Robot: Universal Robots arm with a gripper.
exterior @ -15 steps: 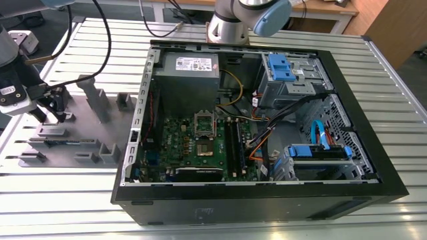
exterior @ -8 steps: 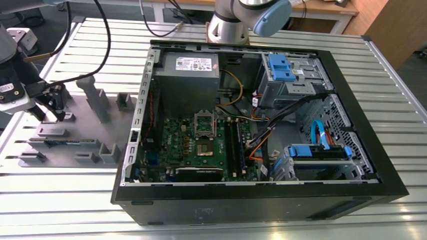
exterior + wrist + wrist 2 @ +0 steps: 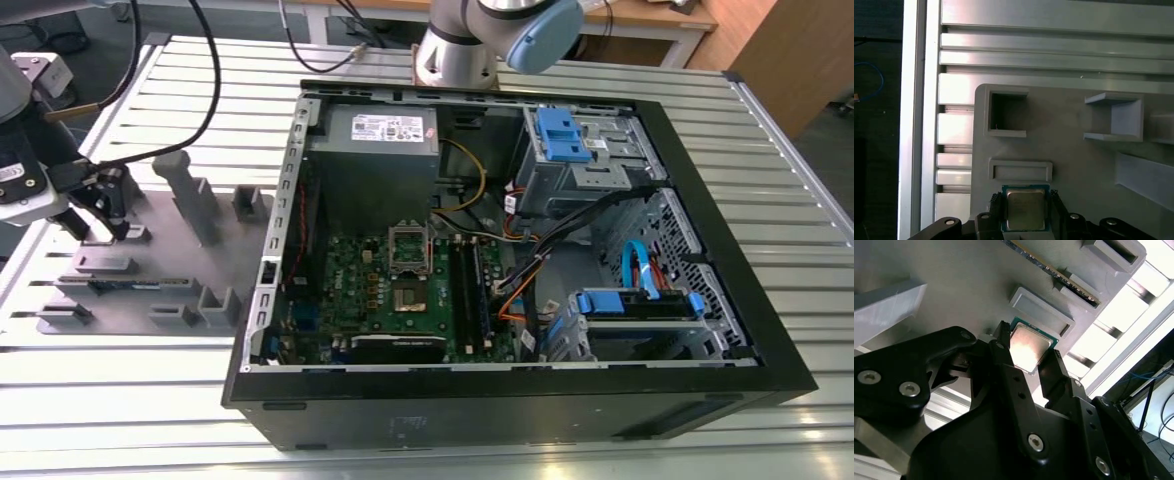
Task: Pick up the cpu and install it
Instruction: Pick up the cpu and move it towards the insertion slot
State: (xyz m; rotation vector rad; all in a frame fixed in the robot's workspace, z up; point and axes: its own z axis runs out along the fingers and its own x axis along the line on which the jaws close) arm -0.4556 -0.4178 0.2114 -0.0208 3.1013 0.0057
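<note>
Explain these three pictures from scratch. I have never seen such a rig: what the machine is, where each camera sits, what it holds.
This is one robot arm ending in a black two-fingered gripper. The exterior view, from a camera off the arm, shows a metal table carrying an open computer case with a green motherboard and, on that view's left, a grey fixture plate. Both wrist views come from cameras riding on the arm. In them the gripper pinches the cpu, a small shiny square chip, by two opposite edges at the plate.

Under the gripper (image 3: 118,228), slatted aluminium table (image 3: 134,420), glaring in bright light; well beyond it, wooden desk (image 3: 654,14) and cabinet (image 3: 781,50).
</note>
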